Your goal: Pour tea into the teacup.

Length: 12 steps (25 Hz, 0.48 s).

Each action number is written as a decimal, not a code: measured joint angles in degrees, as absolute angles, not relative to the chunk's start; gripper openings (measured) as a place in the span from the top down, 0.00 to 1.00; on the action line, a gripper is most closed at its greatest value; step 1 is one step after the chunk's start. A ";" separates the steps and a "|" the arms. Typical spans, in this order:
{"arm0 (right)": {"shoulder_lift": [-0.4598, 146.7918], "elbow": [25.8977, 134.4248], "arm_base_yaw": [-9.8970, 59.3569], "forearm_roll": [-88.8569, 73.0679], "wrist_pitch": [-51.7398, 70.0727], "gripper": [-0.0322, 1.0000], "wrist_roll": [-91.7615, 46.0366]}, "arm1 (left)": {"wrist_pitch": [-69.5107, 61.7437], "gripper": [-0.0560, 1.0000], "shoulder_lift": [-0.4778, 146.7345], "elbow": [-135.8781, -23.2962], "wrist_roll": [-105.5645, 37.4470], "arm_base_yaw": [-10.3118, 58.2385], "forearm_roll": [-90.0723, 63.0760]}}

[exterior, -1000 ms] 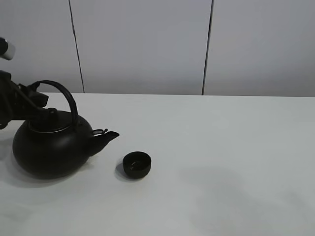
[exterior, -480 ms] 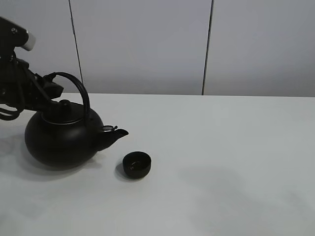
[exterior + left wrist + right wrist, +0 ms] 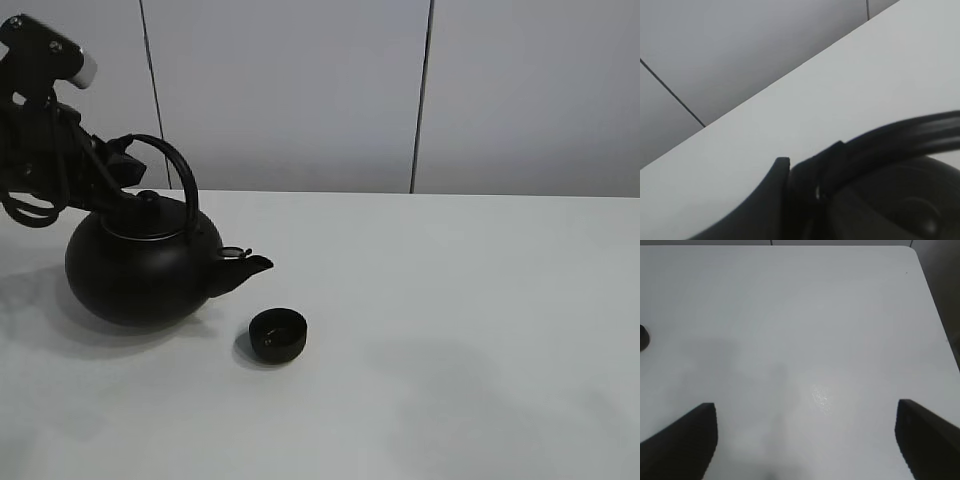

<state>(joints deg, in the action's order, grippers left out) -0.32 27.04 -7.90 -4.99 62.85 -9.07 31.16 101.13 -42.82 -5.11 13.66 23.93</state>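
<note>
The big black kettle (image 3: 145,268) hangs from its arched handle (image 3: 178,170) at the left, slightly above the table, spout (image 3: 250,266) pointing right. My left gripper (image 3: 120,172) is shut on the handle's left side. In the left wrist view the gripper (image 3: 805,181) clamps the handle (image 3: 900,136) above the kettle's lid (image 3: 912,210). The small black teacup (image 3: 277,334) stands on the table just right of and below the spout, apart from it. Its edge shows in the right wrist view (image 3: 642,337). My right gripper (image 3: 805,440) is open and empty over bare table.
The white table (image 3: 450,330) stretches to the right of the teacup. Its right edge (image 3: 935,315) shows in the right wrist view. A grey panelled wall (image 3: 300,90) stands behind the table.
My left gripper has lifted the kettle and carried it right, so the spout is closer to the teacup. The teacup has not moved.
</note>
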 joint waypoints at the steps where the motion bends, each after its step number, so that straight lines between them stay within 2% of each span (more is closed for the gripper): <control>1: -0.32 27.04 -7.90 -4.99 62.85 0.33 -9.07 | 31.16 0.85 101.13 -42.82 -5.42 13.66 24.33; 12: -0.32 27.04 -7.90 -4.99 62.85 0.33 -9.07 | 30.39 0.85 101.13 -42.82 -7.65 14.74 24.93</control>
